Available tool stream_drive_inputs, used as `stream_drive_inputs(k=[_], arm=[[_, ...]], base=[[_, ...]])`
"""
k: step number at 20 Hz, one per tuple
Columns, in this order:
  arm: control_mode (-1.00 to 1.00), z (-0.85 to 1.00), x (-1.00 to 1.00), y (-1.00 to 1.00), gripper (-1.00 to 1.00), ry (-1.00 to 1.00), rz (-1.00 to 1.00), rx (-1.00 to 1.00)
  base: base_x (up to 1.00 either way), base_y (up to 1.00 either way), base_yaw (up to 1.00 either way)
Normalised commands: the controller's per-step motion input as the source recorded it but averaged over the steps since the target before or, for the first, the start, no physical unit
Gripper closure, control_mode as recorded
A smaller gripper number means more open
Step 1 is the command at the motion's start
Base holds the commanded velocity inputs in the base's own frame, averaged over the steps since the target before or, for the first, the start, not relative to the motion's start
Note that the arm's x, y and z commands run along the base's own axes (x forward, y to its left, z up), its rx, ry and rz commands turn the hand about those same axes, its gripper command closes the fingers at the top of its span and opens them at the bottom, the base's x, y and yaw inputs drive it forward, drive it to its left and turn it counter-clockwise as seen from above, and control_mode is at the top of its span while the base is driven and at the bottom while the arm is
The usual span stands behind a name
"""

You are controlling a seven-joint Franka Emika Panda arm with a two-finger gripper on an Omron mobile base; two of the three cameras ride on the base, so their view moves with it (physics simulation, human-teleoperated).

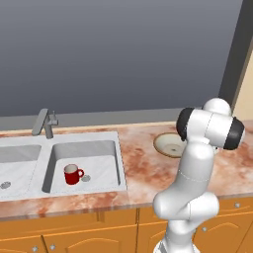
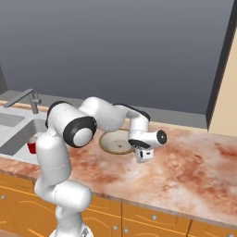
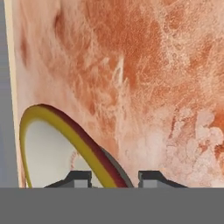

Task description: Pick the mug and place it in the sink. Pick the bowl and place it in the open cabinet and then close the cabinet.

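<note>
The red mug (image 1: 73,174) stands upright in the right basin of the sink (image 1: 120,148); in the right base view the mug (image 2: 31,145) peeks out from behind my arm. Right of the sink, the bowl (image 2: 115,141) lies flat on the marbled counter, and my arm partly covers the bowl (image 1: 169,145). My gripper (image 3: 115,177) points down at the bowl's near right edge, its fingertips (image 3: 78,177) on either side of the yellow-and-red rim (image 3: 83,144) and not yet closed on it. The gripper (image 2: 139,159) sits low over the counter. The open cabinet is out of view.
A grey faucet (image 1: 45,122) stands behind the sink. Orange drawer fronts and doors (image 1: 217,232) run under the counter (image 2: 185,171), which stretches bare to the right of the bowl. A dark wall rises behind, with a cream panel (image 1: 245,94) at far right.
</note>
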Motion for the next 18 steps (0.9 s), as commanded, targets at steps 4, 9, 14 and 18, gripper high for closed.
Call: stream_drive_inputs(k=[4,9,14,18], arm=[[-1.0,-0.06,-0.23,0.06,1.0,-0.07,-0.18,0.07],[-1.0,0.51,-0.27,-0.04,1.0,-0.09,-0.35,0.04],[-1.0,1.0,0.0,0.13,1.0,-0.03,-0.21,-0.07],[-1.0,1.0,0.1,0.14,1.0,0.07,-0.22,-0.21]], base=[[0.0,0.0,0.0],[0.0,0.0,0.0],[0.0,0.0,0.0],[0.0,0.0,0.0]])
